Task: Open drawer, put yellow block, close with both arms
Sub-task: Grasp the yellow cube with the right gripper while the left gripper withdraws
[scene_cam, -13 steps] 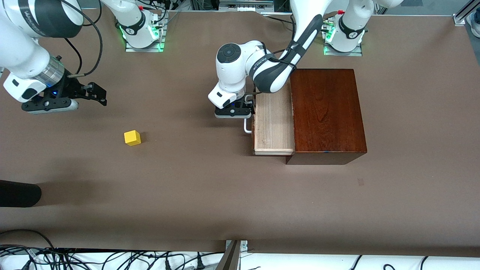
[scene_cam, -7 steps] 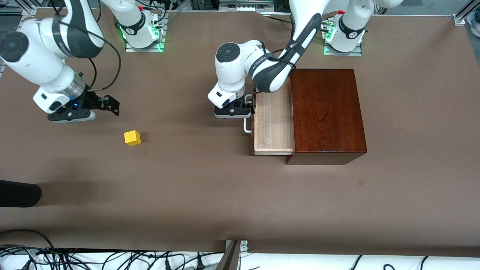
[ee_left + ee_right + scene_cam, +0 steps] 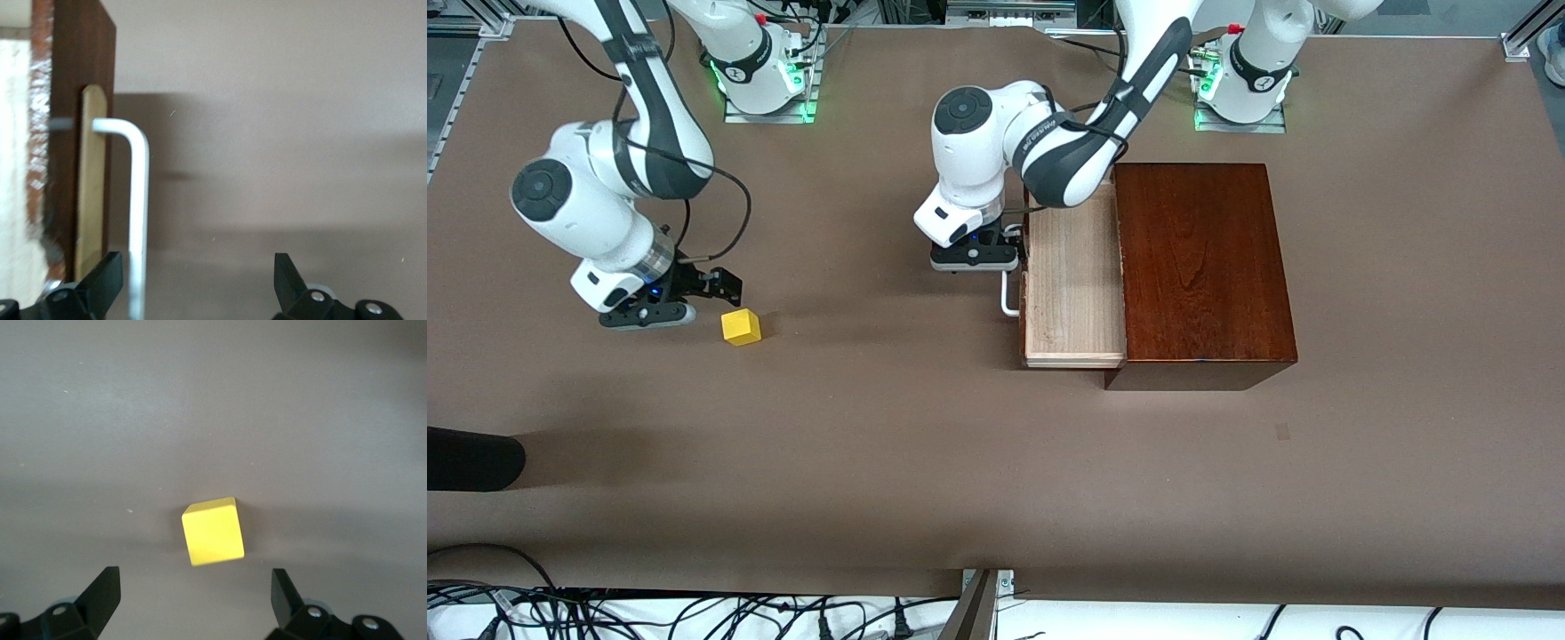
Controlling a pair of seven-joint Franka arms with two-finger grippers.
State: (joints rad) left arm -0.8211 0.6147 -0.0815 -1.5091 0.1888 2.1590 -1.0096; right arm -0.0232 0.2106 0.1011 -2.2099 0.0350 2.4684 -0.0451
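Note:
The yellow block (image 3: 741, 326) lies on the brown table toward the right arm's end. My right gripper (image 3: 716, 289) hangs open well above the table beside it; in the right wrist view the block (image 3: 213, 531) lies just ahead of the open gripper (image 3: 193, 600). The drawer (image 3: 1072, 284) stands partly pulled out of the mahogany box (image 3: 1200, 267), its pale tray empty. My left gripper (image 3: 980, 264) is open in front of the drawer at the white handle (image 3: 1007, 293). In the left wrist view the handle (image 3: 137, 200) runs between the fingers (image 3: 100, 280), close to one, not clamped.
A black rounded object (image 3: 471, 458) lies at the table's edge at the right arm's end, nearer the front camera. Cables run along the front edge. The two arm bases stand along the back of the table.
My right arm has swung in from the table's end and come down toward the yellow block. The drawer has slid slightly farther out, and my left gripper has shifted with it.

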